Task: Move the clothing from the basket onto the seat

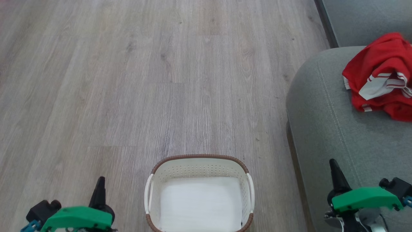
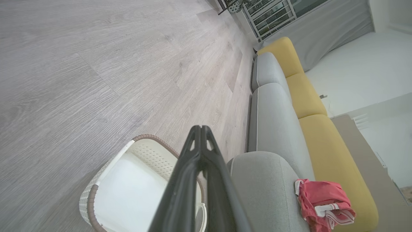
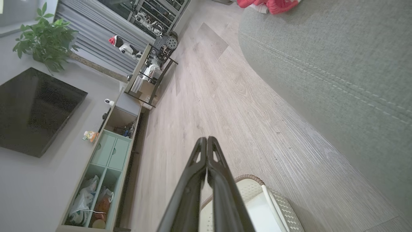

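— How do the grippers stand?
— The left gripper (image 1: 100, 179) and right gripper (image 1: 333, 165) each have their fingers pressed together, holding and touching nothing.
— Counts?
— One basket (image 1: 199, 157), bare inside, stands between them. One red clothing heap (image 1: 379, 64) lies on the seat (image 1: 322, 112).
— Room?
— Open wooden floor (image 1: 161, 80) lies beyond the basket's rim.

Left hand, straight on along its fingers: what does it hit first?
The shut left hand probably meets the wood floor first, past the basket, beside the seat; depth unclear.
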Controlling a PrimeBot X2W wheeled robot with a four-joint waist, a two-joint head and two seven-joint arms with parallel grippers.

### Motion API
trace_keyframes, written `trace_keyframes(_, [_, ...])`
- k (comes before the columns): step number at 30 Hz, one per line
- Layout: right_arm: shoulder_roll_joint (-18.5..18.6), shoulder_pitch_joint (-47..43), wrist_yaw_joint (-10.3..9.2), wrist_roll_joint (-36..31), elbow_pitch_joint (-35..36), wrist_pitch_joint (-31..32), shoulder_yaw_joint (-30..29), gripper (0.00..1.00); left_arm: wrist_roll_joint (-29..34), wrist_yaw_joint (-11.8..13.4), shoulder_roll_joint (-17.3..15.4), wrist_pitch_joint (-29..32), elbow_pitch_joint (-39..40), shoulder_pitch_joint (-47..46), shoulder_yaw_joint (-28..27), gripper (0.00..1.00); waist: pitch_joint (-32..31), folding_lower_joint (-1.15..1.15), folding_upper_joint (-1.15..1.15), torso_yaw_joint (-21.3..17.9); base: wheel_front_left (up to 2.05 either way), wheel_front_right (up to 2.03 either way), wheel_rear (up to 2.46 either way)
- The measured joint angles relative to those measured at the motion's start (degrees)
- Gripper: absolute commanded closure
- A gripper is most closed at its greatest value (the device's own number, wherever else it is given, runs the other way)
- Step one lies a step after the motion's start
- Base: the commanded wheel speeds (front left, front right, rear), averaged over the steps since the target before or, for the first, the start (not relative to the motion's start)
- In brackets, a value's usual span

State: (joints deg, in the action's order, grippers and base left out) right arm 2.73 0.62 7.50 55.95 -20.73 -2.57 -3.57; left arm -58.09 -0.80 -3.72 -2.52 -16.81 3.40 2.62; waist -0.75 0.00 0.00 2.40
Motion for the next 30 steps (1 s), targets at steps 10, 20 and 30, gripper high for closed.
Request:
trace_keyframes(10, [-0.01,0.13,0.00,6.49,0.79,1.71,-0.66,1.00,-6.21,-1.09,0.13,1.49,0.07,-1.38,-1.48,1.00,0.17,0.00,0.00,-0.44,0.00,0.00,0.00])
trace_keyframes(20, [-0.01,1.22,0.00,13.63,1.58,3.18,-1.57,1.00,-12.91,-2.29,0.38,3.49,0.27,-2.25,-2.97,1.00,0.36,0.00,0.00,-0.93,0.00,0.00,0.00])
trace_keyframes(30, [-0.01,1.24,0.00,20.14,2.26,4.98,-2.20,1.00,-18.93,-3.56,0.56,4.97,0.37,-3.82,-3.86,1.00,0.53,0.00,0.00,-1.37,0.00,0.00,0.00])
